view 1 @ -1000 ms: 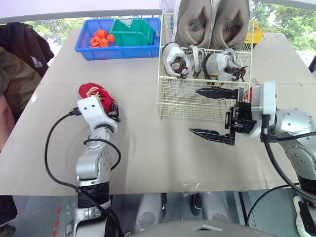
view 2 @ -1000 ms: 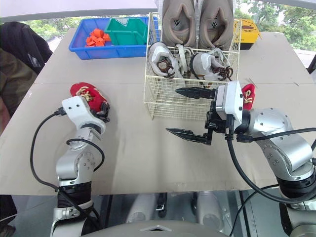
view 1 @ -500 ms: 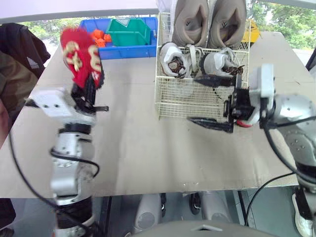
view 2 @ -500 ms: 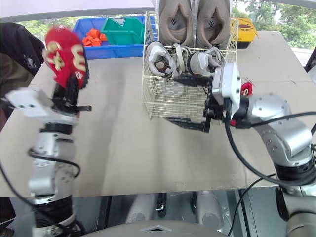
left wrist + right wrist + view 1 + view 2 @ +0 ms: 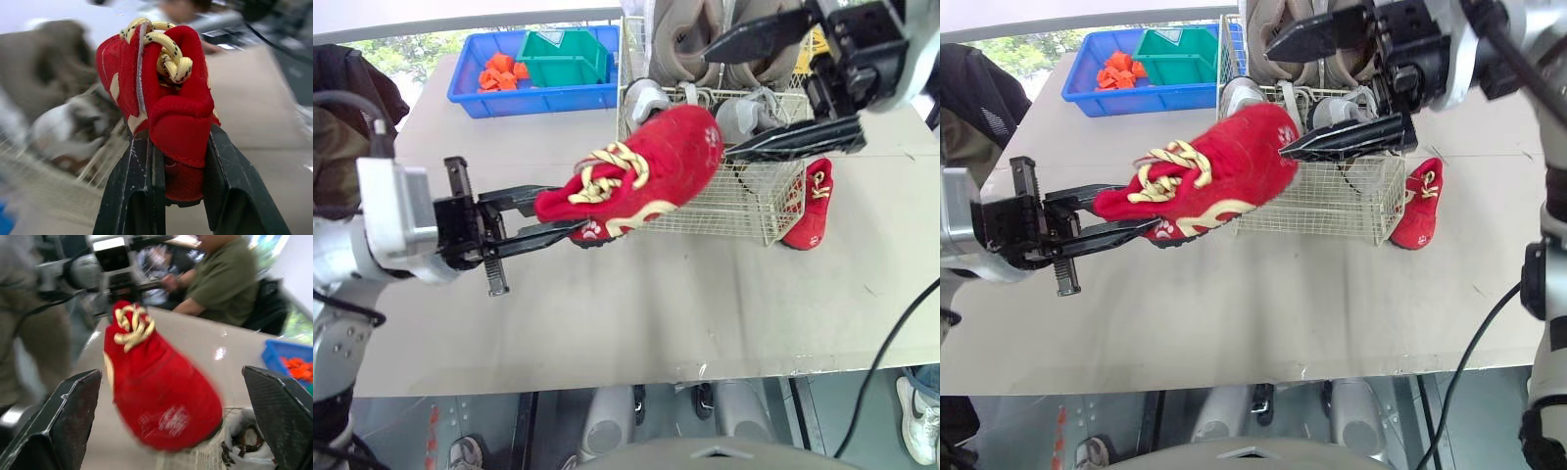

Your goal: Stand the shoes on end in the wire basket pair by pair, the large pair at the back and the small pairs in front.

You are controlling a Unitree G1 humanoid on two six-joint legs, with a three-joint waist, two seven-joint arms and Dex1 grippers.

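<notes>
My left gripper is shut on the heel of a red shoe with yellow laces, held in the air with its toe above the front of the wire basket. In the left wrist view the shoe sits clamped between both fingers. My right gripper hangs open above the basket's front, with nothing in it. The red shoe lies ahead of its fingers. The basket holds a large beige pair at the back and a small white-grey pair in front. The second red shoe leans against the basket's right side.
A blue tray with a green bin and orange pieces stands at the back left. A yellow thing lies behind the basket. A seated person is beyond the table's left edge.
My left arm has lifted the red shoe off the table and swung it right to the basket's front. My right gripper has risen to above the basket.
</notes>
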